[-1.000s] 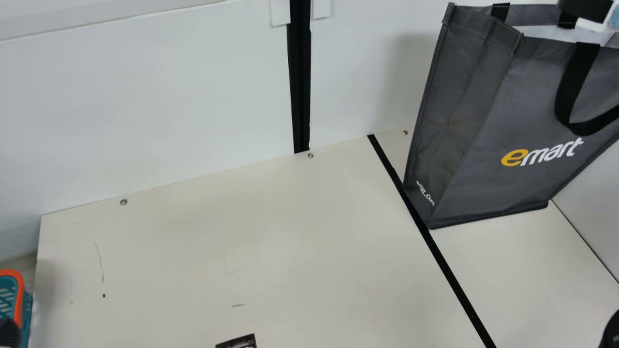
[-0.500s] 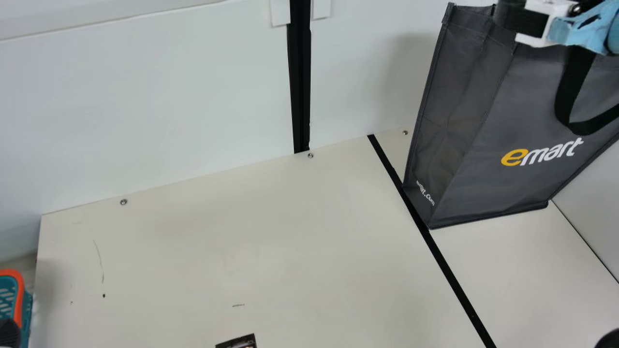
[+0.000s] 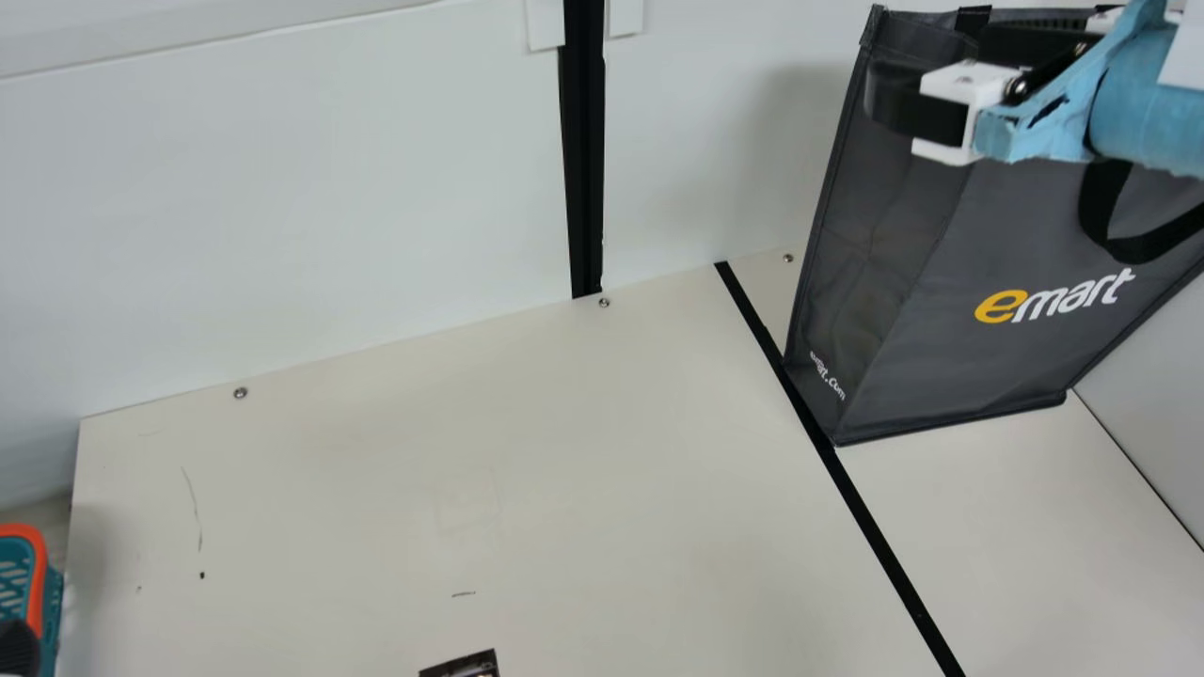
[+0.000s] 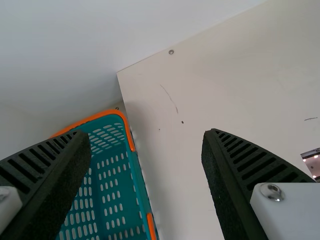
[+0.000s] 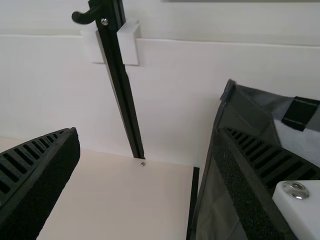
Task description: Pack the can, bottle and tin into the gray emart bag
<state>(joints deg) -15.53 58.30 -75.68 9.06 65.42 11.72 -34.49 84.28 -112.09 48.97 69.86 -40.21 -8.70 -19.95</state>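
The gray emart bag [image 3: 903,310] stands upright at the right in the main view, its top open. My right gripper [image 3: 931,68] is at the bag's upper part, overlapping it, fingers apart and empty. In the right wrist view, my right gripper [image 5: 149,142] stands open, one finger in front of the bag [image 5: 215,200]. At the lower left edge of the main view is part of my left gripper [image 3: 17,649]. The left wrist view has my left gripper [image 4: 145,147] open, holding nothing. A dark printed object [image 3: 466,666] lies partly in view; I cannot tell what it is.
A teal basket with an orange rim [image 3: 38,574] is beside the table's left edge; the left wrist view has the basket [image 4: 107,200] behind a finger. White walls and a black upright post [image 3: 585,169] bound the table [image 3: 423,470] at the back.
My right gripper has come in from the upper right and moved left and slightly down across the bag. A dark rounded shape has left the lower right edge. The left gripper looks unmoved.
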